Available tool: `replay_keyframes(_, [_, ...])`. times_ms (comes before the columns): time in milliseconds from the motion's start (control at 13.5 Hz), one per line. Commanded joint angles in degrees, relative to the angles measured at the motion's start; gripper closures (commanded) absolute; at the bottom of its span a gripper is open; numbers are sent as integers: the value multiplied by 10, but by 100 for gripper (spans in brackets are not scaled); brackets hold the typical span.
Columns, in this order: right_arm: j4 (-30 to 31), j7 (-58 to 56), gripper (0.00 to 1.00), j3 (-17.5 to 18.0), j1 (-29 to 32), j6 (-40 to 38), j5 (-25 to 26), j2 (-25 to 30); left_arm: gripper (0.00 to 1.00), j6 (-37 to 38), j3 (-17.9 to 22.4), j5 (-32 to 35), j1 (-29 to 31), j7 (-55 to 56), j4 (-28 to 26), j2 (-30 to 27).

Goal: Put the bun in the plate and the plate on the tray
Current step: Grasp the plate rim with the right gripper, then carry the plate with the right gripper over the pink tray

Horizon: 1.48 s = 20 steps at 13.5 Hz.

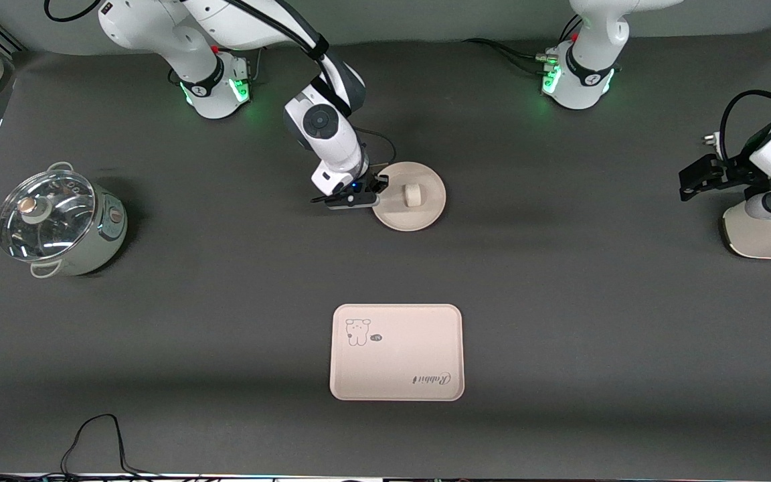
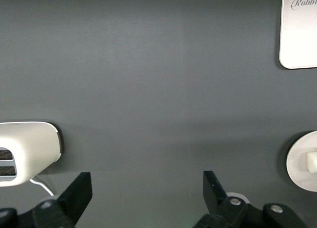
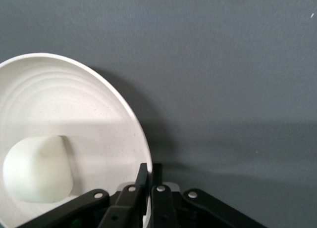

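Front view: the bun (image 1: 413, 195) is seen lying in the plate (image 1: 425, 214), whose rim at the right arm's end is pinched between the closed fingers of the right gripper (image 1: 376, 191). The tray (image 1: 395, 375) is set well apart, nearer the camera, with only bare table between. A lidded pot (image 1: 57, 221) is placed toward the right arm's end. The left gripper (image 1: 693, 179) is held waiting, fingers spread wide and empty, beside a white appliance (image 1: 763, 234).

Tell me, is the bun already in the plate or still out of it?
In. The bun sits inside the plate, and the right gripper is shut on the plate's rim.
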<state>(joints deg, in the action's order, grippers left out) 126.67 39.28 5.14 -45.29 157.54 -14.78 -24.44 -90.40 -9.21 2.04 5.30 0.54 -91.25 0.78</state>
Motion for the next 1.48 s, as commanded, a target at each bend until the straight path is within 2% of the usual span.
replay_keyframes(0, [4,-36,100,-7,22,-55,6,60,0,4,2,-5,-4,1,-1,-4])
replay_keyframes(370, [2,-68,100,-9,39,-108,-29,172,0,-4,1,-5,-6,3,-1,1])
replay_keyframes(518, [-9,-68,100,-9,41,-129,-31,192,0,-4,1,-5,-6,3,-1,1])
replay_keyframes(665, [-24,-68,100,-13,42,-131,-31,187,0,-1,1,-5,-6,2,-1,0])
replay_keyframes(961, [-91,-68,100,-14,76,-129,-30,122,0,-1,0,-6,-5,2,0,-1])
replay_keyframes(1109, [-153,-68,100,-14,92,-129,-30,71,0,0,0,-6,-5,3,0,-2])
replay_keyframes(1405, [-316,-69,100,-14,142,-162,-31,-46,0,0,0,-6,-5,3,0,-2])
